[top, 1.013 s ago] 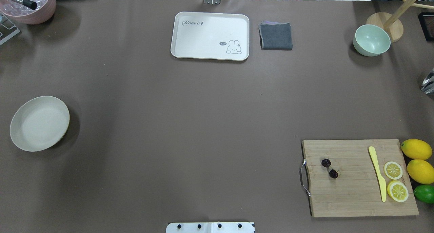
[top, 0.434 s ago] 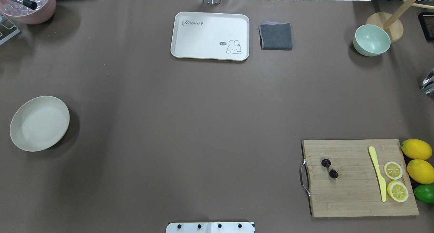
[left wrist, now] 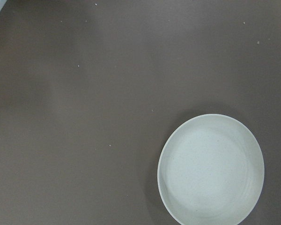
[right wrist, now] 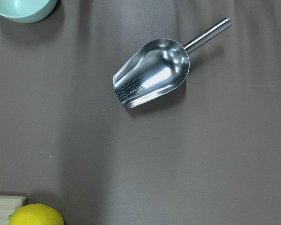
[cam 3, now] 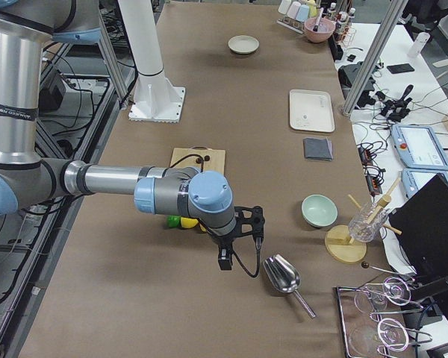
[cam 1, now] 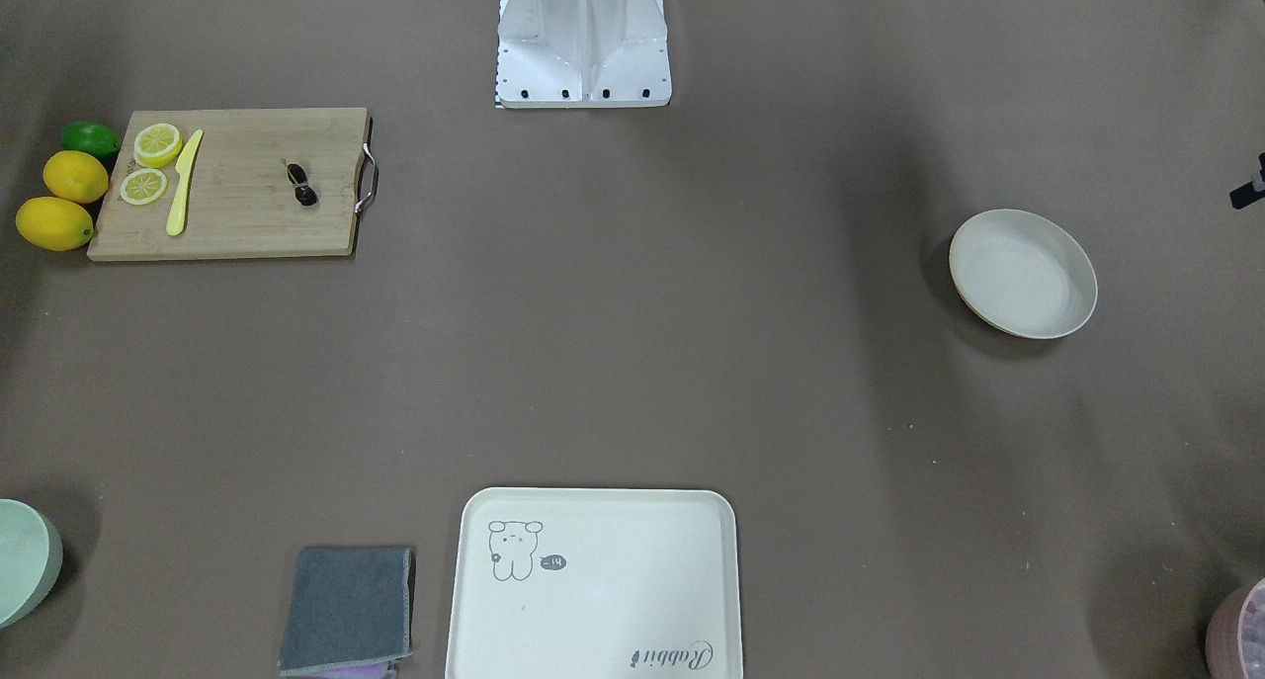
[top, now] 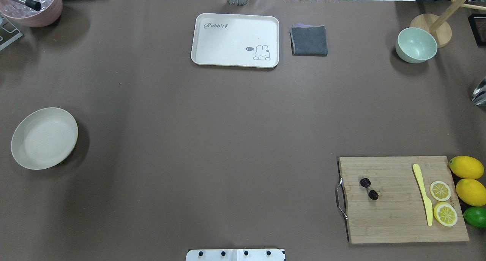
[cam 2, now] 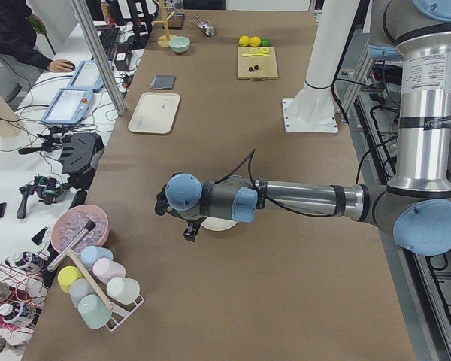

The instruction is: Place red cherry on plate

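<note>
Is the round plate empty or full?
Empty: the plate shows a bare inside, and the red cherry lies on the cutting board.

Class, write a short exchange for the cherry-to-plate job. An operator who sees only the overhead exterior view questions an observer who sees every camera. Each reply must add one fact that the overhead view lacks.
Operator: Neither arm shows in my view. Where is the left one?
Observer: The left arm reaches out above the plate, and its wrist camera looks down on it.
Operator: And the right one?
Observer: The right arm stretches past the cutting board. Its wrist camera looks down on a metal scoop lying on the table.
</note>
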Controlling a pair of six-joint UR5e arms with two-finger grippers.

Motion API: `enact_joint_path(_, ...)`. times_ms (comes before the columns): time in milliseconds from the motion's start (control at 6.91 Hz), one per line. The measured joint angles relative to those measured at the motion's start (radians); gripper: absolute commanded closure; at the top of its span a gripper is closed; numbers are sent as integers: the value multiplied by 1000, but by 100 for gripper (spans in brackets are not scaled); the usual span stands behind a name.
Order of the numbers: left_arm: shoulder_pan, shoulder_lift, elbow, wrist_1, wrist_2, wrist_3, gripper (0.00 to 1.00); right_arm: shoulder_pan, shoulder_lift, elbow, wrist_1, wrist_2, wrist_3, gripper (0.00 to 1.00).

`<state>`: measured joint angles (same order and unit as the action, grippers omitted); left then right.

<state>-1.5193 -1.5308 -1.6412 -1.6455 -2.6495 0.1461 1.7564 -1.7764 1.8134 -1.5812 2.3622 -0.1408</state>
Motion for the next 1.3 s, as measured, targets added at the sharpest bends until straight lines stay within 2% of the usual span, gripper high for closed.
enact_joint_path(145, 5, -4, 51, -61, -18, -27, 3, 0, -5, 6, 1, 1, -1, 0)
enact_joint_path(434, 69, -19, 184, -360, -19, -238, 4, 0, -9, 11, 1, 2, -1, 0)
enact_joint_path(724, 195, -29, 254, -654, 86, -515, 6, 0, -9, 12, 1, 2, 0, 0)
enact_joint_path(1013, 296, -33, 279, -820, 180, -693, 7, 0, -14, 13, 1, 2, 0, 0)
enact_joint_path(1303, 350, -34, 318, -932, 228, -760, 8, 0, -22, 16, 2, 2, 0, 0)
